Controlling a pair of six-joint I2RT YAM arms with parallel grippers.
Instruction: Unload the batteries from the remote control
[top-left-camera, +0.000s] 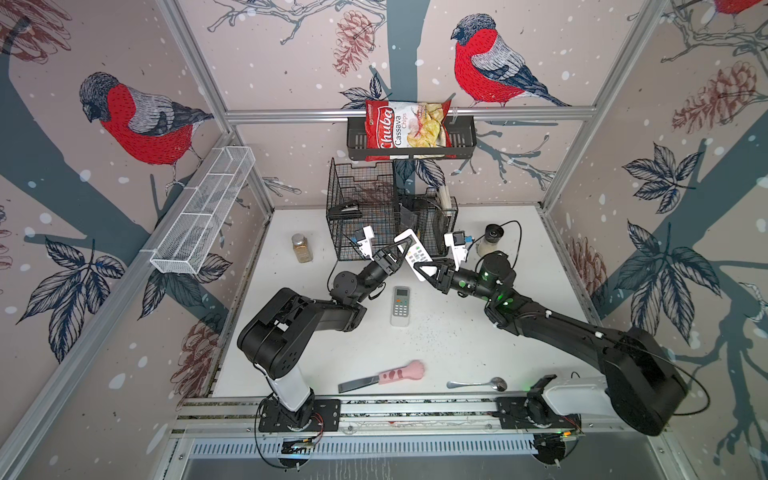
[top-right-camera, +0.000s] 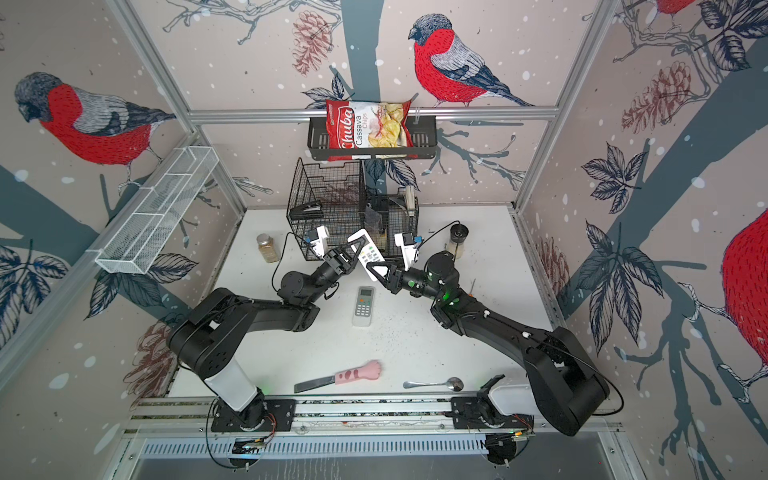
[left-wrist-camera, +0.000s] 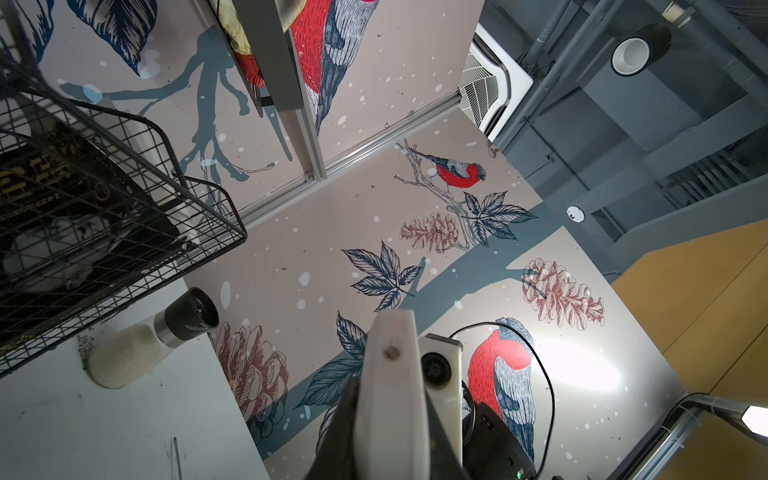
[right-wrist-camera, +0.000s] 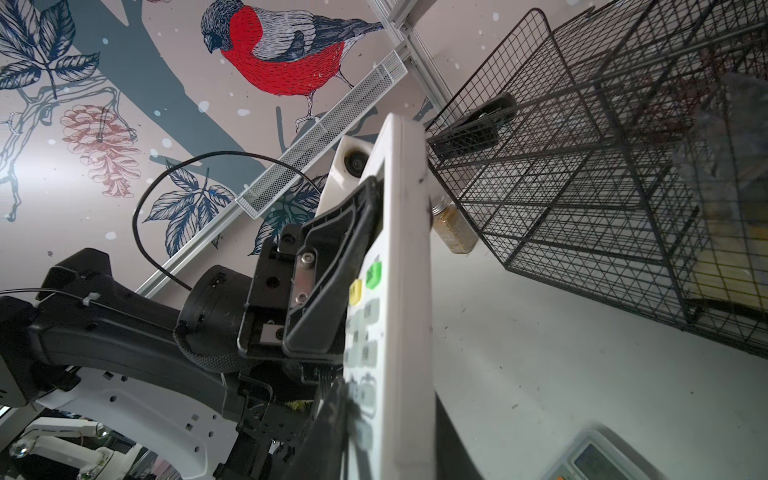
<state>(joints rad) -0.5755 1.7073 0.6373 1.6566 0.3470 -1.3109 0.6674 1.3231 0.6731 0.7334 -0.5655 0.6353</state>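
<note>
A white remote control (top-left-camera: 411, 251) (top-right-camera: 368, 249) hangs tilted in the air in front of the wire baskets, buttons facing up. My left gripper (top-left-camera: 400, 254) (left-wrist-camera: 390, 449) is shut on its upper part, pinching it across its thickness. My right gripper (top-left-camera: 428, 268) (right-wrist-camera: 386, 436) is closing on its lower end, with one finger on the button face and the other on the back. In the right wrist view the remote control (right-wrist-camera: 405, 270) stands edge-on with the left gripper's finger (right-wrist-camera: 332, 257) at its upper end. A second white remote (top-left-camera: 400, 305) (top-right-camera: 363, 305) lies flat on the table below. The batteries are hidden.
Two black wire baskets (top-left-camera: 361, 212) stand right behind the held remote. A spice jar (top-left-camera: 302, 248) stands to the left and a grinder (top-left-camera: 490, 241) to the right. A pink-handled knife (top-left-camera: 386, 376) and a spoon (top-left-camera: 478, 384) lie near the front edge.
</note>
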